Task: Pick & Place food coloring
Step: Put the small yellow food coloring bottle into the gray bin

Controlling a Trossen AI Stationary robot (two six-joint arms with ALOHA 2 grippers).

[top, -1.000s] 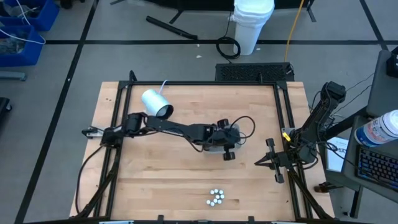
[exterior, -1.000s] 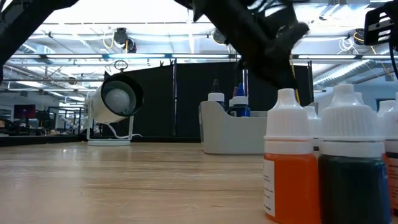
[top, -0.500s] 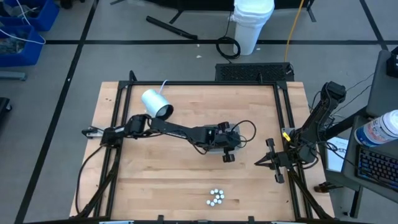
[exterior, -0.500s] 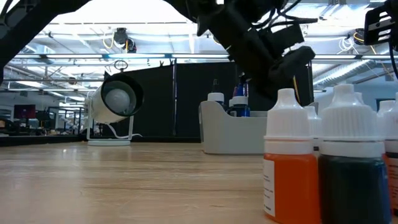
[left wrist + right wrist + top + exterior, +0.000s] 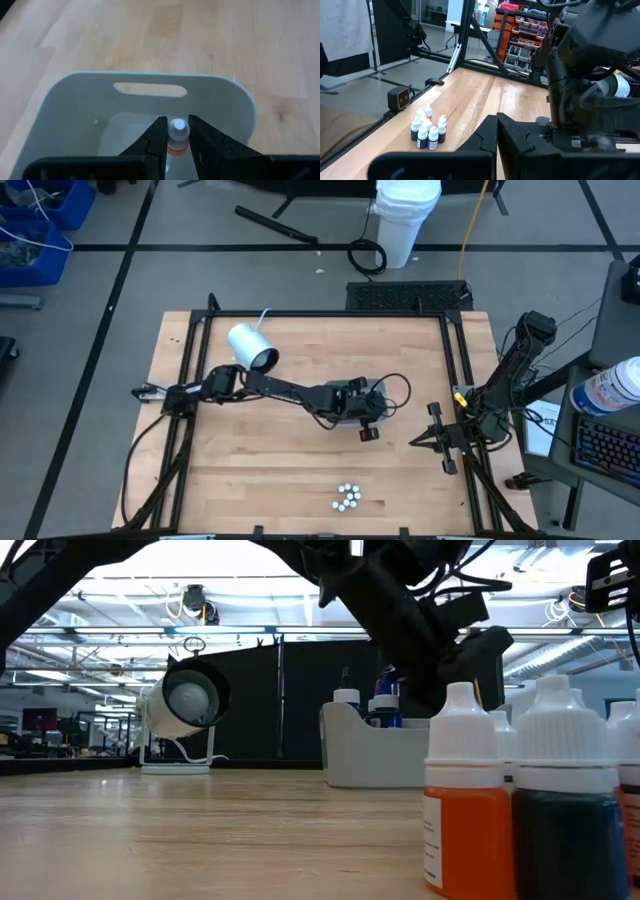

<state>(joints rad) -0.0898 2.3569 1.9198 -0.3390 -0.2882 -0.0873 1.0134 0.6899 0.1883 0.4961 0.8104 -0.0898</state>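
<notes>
My left gripper hangs over the inside of the grey tray at the table's middle, shut on one food coloring bottle with a white cap and an orange body. From the high view the same gripper hides most of the tray. Two more capped bottles stand in the tray. A cluster of several food coloring bottles stands near the table's front edge, close up in the low view. My right gripper waits shut at the table's right edge. My left gripper pinches the bottle between its two fingers at the white cap and the neck just below it. The fingers slant down from the table's left side. The bottle stands upright in the hold, inside the tray's walls; whether its base touches the tray floor is hidden.
A big white cylinder with a dark mouth lies at the table's far left. Bare wood lies between the tray and the bottle cluster. A black frame runs round the table's edges.
My left gripper has sunk toward the tray with the bottle still held upright, and has stayed shut on it.
</notes>
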